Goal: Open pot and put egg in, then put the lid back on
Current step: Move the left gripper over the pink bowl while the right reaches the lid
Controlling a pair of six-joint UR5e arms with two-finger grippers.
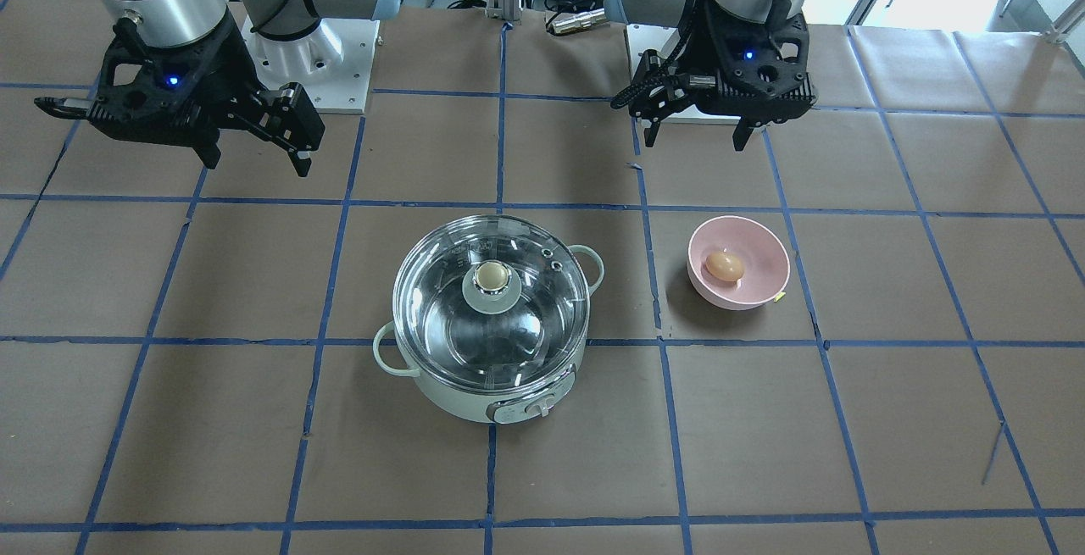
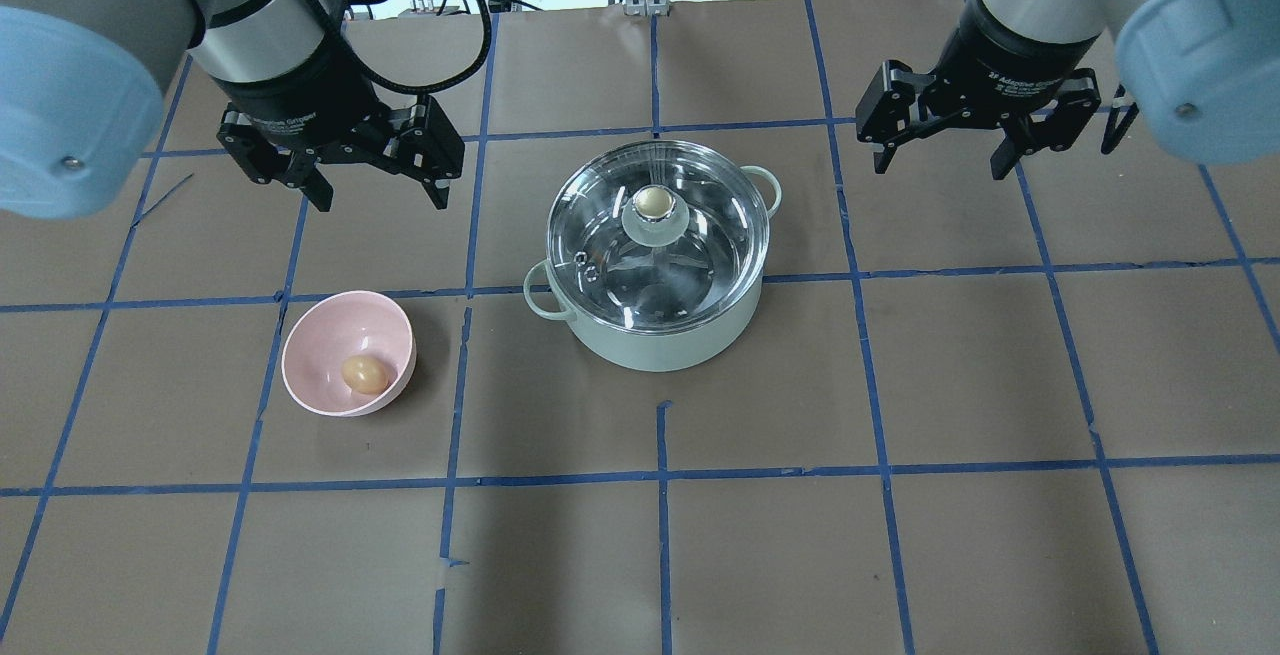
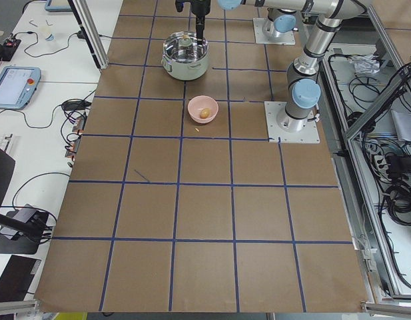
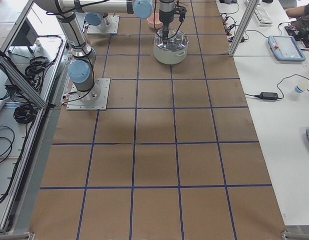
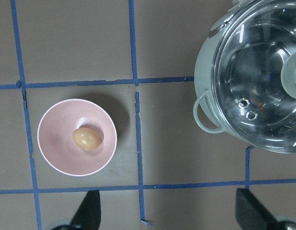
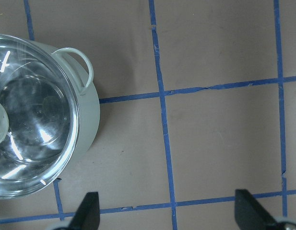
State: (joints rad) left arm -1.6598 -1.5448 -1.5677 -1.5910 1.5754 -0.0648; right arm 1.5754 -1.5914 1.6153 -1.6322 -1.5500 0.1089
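The mint-green pot [image 2: 660,345] stands mid-table with the glass lid [image 2: 700,255] on it, its golden-beige knob [image 2: 655,202] upright at the centre. The light-brown egg [image 2: 364,374] lies in a pink bowl [image 2: 315,335] on the robot's left of the pot. My left gripper [image 2: 382,197] is open and empty, hovering behind the bowl. My right gripper [image 2: 940,167] is open and empty, hovering behind and to the right of the pot. The left wrist view shows the egg [image 5: 86,138], the bowl [image 5: 54,155] and part of the pot [image 5: 205,62]. The right wrist view shows the pot's side [image 6: 92,115].
Brown paper with a grid of blue tape [image 2: 660,480] covers the table. The pot's silver control panel with its knob [image 1: 534,408] faces away from the robot. The arm bases [image 1: 314,55] stand at the table's robot side. Cables and devices lie on the side benches [image 3: 32,73].
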